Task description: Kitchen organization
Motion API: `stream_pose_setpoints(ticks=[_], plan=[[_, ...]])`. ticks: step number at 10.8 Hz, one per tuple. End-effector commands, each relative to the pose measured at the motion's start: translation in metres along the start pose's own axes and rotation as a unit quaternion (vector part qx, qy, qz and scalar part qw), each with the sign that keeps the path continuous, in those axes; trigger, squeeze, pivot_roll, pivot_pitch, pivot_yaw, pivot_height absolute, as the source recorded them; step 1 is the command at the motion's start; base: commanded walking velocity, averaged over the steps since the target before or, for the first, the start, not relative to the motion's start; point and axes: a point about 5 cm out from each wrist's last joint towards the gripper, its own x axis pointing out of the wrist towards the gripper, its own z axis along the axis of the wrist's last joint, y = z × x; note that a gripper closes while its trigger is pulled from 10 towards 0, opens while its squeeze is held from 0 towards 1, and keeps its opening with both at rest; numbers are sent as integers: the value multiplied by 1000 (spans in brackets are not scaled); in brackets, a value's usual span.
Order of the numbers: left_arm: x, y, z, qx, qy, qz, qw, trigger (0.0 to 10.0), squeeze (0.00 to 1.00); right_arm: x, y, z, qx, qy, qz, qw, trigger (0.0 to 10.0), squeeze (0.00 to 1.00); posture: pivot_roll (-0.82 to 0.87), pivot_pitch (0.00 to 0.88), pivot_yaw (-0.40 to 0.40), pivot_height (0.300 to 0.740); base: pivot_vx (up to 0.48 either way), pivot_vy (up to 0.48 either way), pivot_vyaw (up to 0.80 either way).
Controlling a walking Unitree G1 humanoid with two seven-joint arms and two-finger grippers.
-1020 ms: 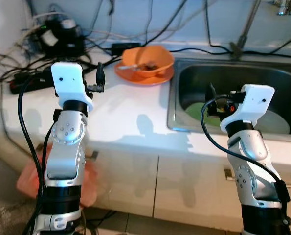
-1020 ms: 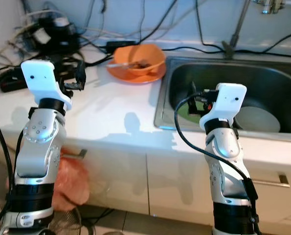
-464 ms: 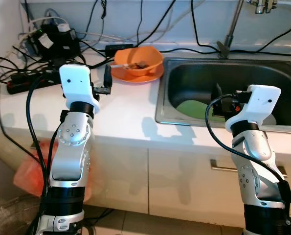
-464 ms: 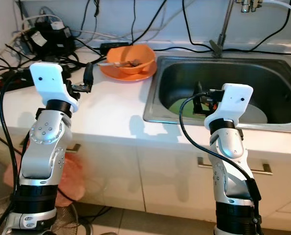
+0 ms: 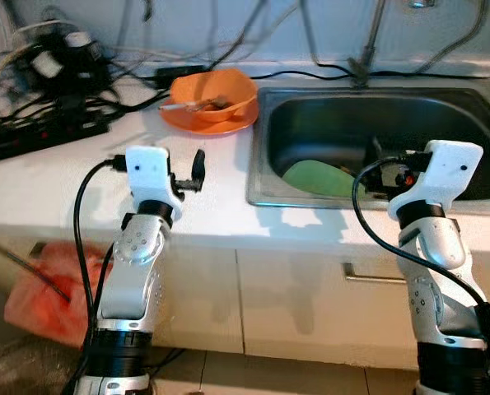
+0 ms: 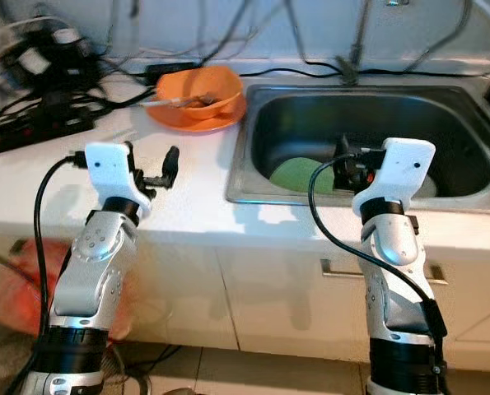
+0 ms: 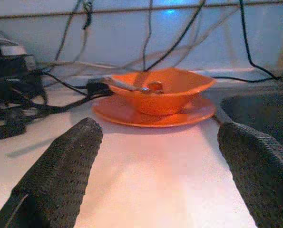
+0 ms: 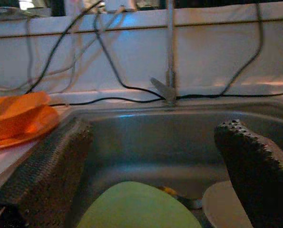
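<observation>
The left end effector [image 5: 197, 167] is held released, its fingers spread wide with nothing between them, above the white worktop [image 5: 80, 185] just to the left of the sink [image 5: 265, 177]. It is aimed toward the back wall, and straight ahead of it, well apart, an orange bowl [image 7: 162, 90] is seen standing on an orange plate [image 7: 131, 114], with what looks like a utensil and some scraps lying inside the bowl. The bowl and plate sit at the back of the worktop, close beside the sink's rear left corner. The left arm is judged the nearer one for that stack, which would be reached by a forward move along the worktop.

The right end effector [image 6: 341, 162] is likewise held released and empty, raised at the sink's front rim and pointed level over the basin. Below and ahead of it a green plate [image 8: 141, 206] is seen lying on the sink floor, with a white plate [image 8: 224, 204] just beside it toward the sink's right side; whether the two touch cannot be told. The right arm is judged the nearer one for these.

Behind the sink a tap stem [image 8: 170, 52] rises against the wall, and black cables [image 5: 55, 107] with a power strip are heaped on the worktop far left of the sink. Below the worktop, cabinet doors are seen, and a red bag [image 5: 39, 288] hangs from a door handle on the left.
</observation>
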Motion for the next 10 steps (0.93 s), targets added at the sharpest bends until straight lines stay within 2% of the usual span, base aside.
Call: stream_pose_setpoints(ticks=[1,4,6,8,9,10], plan=[[0,2,3,1,-9,0,1000,10000,0,4,0,2,1,-4,0,1000,10000,0,72,0,58,740,0,0,0],[2,3,2,-5,-6,-9,1000,10000,0,4,0,-1,-2,2,8,1000,10000,0,73,0,68,740,0,0,-735],[2,-3,-1,-13,2,-29,999,10000,0,6,-8,0,-21,-3,16,1000,10000,0,68,0,75,740,0,0,-725],[3,-3,-1,-20,2,-28,999,10000,0,12,-14,5,-32,-11,13,999,10000,0,70,0,79,740,0,0,0],[3,1,2,-14,-5,-17,1000,10000,0,13,-11,6,-35,-11,30,999,10000,0,71,0,81,740,0,0,0],[5,13,4,-1,-6,16,1000,10000,0,12,-5,5,-35,-6,59,998,10000,0,72,0,84,740,0,0,0]])
